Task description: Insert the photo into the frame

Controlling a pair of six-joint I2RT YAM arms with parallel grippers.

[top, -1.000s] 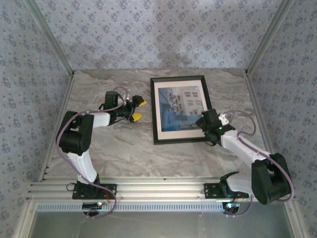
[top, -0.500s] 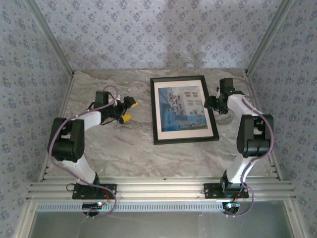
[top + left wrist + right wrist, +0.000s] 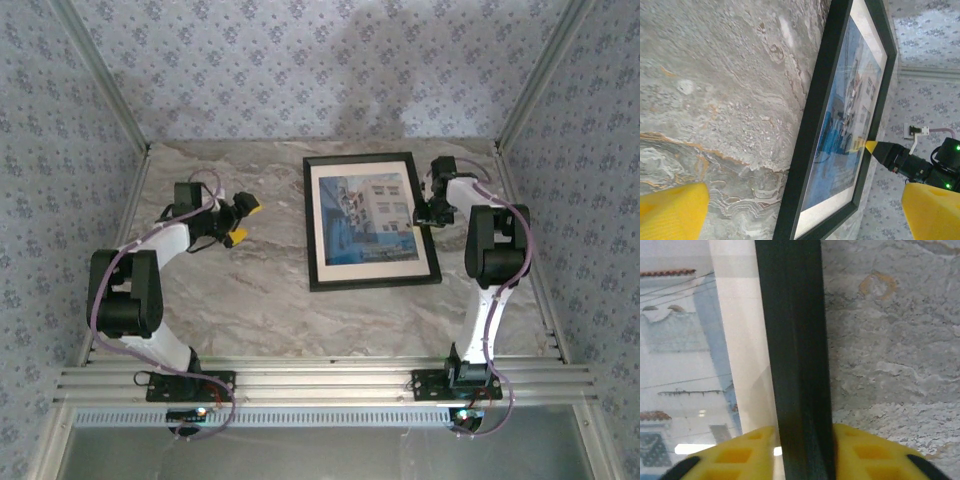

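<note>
The black frame (image 3: 311,225) lies flat on the marble table, right of centre, with the photo (image 3: 365,220) of blue-and-white buildings inside it behind glass. My right gripper (image 3: 424,214) is at the middle of the frame's right edge. In the right wrist view its yellow fingers (image 3: 735,455) press on both sides of the frame's black bar (image 3: 795,340), the photo's cream border (image 3: 740,340) to the left. My left gripper (image 3: 240,220) hangs open, well left of the frame. From the left wrist, the frame (image 3: 810,125) and photo (image 3: 850,110) run away from me, and the right gripper's yellow tip (image 3: 871,146) touches the far edge.
Patterned walls (image 3: 320,70) close in the table on three sides, the right one close behind my right arm. Aluminium rails (image 3: 320,380) run along the near edge at the arm bases. Bare marble (image 3: 260,290) lies left of and in front of the frame.
My right arm swung from the frame's lower right corner up to its right edge, and its jaws closed on the bar. My left arm drew back to the left, still open.
</note>
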